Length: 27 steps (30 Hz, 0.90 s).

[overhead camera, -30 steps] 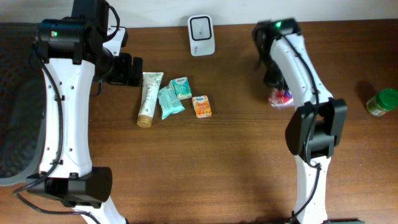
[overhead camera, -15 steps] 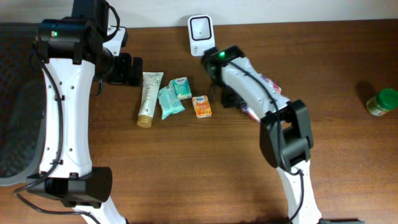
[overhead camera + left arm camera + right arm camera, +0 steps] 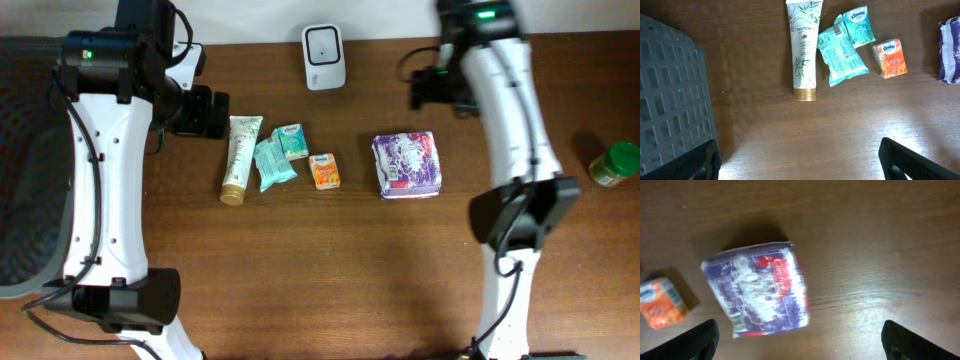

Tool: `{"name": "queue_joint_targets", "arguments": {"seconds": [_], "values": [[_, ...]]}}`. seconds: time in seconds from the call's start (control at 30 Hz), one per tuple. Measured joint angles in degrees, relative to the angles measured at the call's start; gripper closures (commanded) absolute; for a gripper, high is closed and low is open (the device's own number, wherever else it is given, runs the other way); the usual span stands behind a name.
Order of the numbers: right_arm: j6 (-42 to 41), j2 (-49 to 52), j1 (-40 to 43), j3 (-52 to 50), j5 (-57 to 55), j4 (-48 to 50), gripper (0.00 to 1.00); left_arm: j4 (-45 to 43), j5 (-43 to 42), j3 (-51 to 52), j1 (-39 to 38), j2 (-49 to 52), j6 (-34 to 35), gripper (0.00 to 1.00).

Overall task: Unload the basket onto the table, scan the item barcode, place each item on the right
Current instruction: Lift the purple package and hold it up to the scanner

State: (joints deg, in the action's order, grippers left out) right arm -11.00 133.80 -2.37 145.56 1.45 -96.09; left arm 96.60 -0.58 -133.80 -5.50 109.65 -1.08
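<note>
Right gripper (image 3: 432, 90): jaws stand wide apart and hold nothing. In the right wrist view both fingers (image 3: 695, 340) sit at the frame's lower corners with the purple tissue packet partly between them.

Left gripper (image 3: 205, 112): jaws likewise spread wide and empty, with its fingers (image 3: 910, 160) at the lower corners of the left wrist view.

Items, largest first, located from the grippers:

1. Grey mesh basket (image 3: 670, 100): on the outer side of the left gripper, away from the right arm.
2. Purple tissue packet (image 3: 406, 165): lies flat on the table, near the right gripper on the side toward that arm's base, and touches neither finger. In the right wrist view it (image 3: 757, 287) lies nearer the finger at the frame's left than the other one.
3. Pantene tube (image 3: 238, 158): just beside the left gripper, on the side toward the right arm, cap pointing toward the arm bases.
4. Scanner (image 3: 325, 43): upright at the table's far edge, between the two grippers.
5. Teal pouch (image 3: 272, 165): touching the tube's side.
6. Green-lidded jar (image 3: 614, 164): well apart from the right gripper, on its outer side.
7. Kleenex pack (image 3: 291, 141): at the pouch's far corner.
8. Orange pack (image 3: 325, 171): between the pouch and the purple tissue packet.
</note>
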Motion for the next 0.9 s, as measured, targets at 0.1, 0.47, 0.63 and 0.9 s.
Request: {"name": "queue_joint_targets", "arguments": {"seconds": [0.1, 0.47, 0.63, 0.9], "values": [[9.4, 0.2, 8.2, -5.5, 14.1, 1.9, 0.01, 0.0, 0.0, 0.0, 0.0, 0.0, 0.0, 0.01], [21.5, 2.1, 12.8, -41.2, 41.0, 26.8, 0.79, -0.1, 0.0, 0.0, 0.0, 0.0, 0.0, 0.01], [21.7, 2.1, 12.7, -43.5, 46.8, 28.9, 0.96, -0.1, 0.0, 0.0, 0.0, 0.0, 0.0, 0.01], [19.5, 2.4, 8.7, -22.2, 63.6, 21.6, 0.96, 0.0, 0.0, 0.0, 0.0, 0.0, 0.0, 0.01]]}}
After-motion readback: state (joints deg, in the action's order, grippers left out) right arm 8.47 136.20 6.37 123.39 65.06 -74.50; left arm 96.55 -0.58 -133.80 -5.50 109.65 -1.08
